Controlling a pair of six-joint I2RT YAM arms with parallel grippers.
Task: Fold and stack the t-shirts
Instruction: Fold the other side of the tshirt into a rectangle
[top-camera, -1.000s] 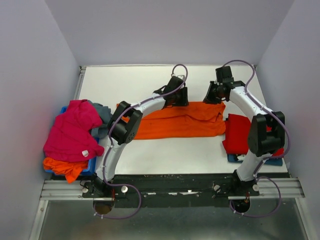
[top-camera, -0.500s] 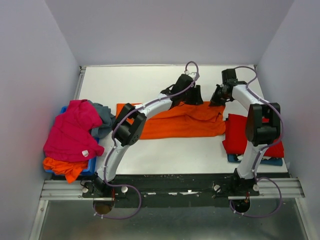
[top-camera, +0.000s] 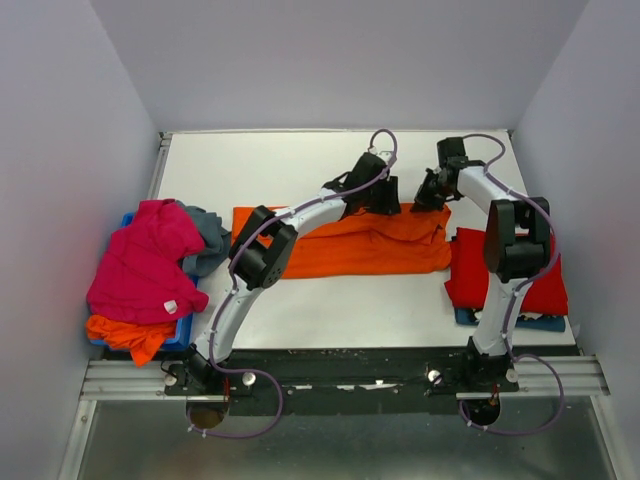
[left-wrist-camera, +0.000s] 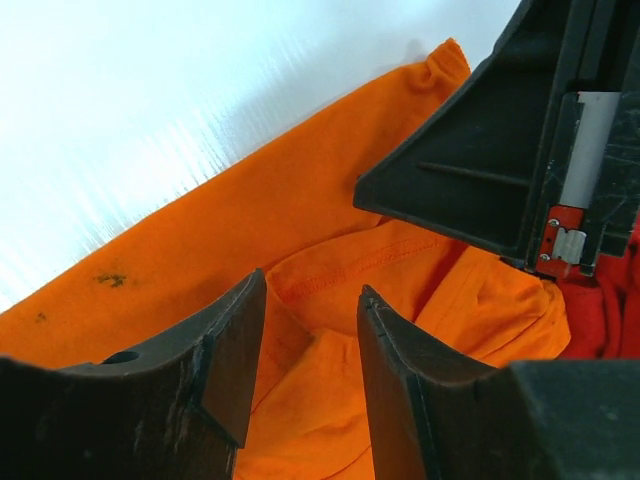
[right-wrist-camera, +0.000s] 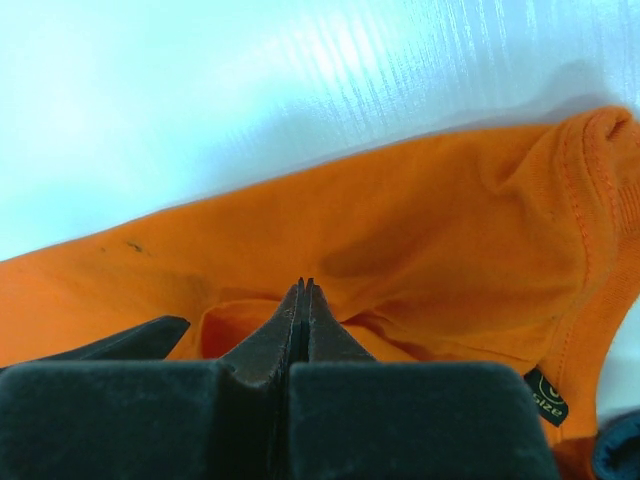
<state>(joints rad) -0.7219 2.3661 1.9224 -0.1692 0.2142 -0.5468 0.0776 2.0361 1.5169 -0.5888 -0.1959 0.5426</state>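
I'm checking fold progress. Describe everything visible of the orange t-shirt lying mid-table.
The orange t-shirt is soft bright cloth with stitched hems and a small dark label, folded into a long wrinkled band flat across the table. The left gripper stands open over its far edge; the right gripper, shut, is there too, though whether it touches the cloth cannot be told.

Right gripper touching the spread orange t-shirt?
Cannot tell. Right wrist view shows the right gripper shut, tips over the spread orange t-shirt; the contact point is hidden.

The black left gripper (top-camera: 386, 203) and the right gripper (top-camera: 424, 200) are standing just beside each other, blocking one another. Behind the spread bright orange cloth t-shirt (top-camera: 340, 250) the white table top (top-camera: 260, 165) is lying free. The heaped magenta pink t-shirt (top-camera: 140, 260) and the folded red t-shirt (top-camera: 475, 268) are crowding both sides.
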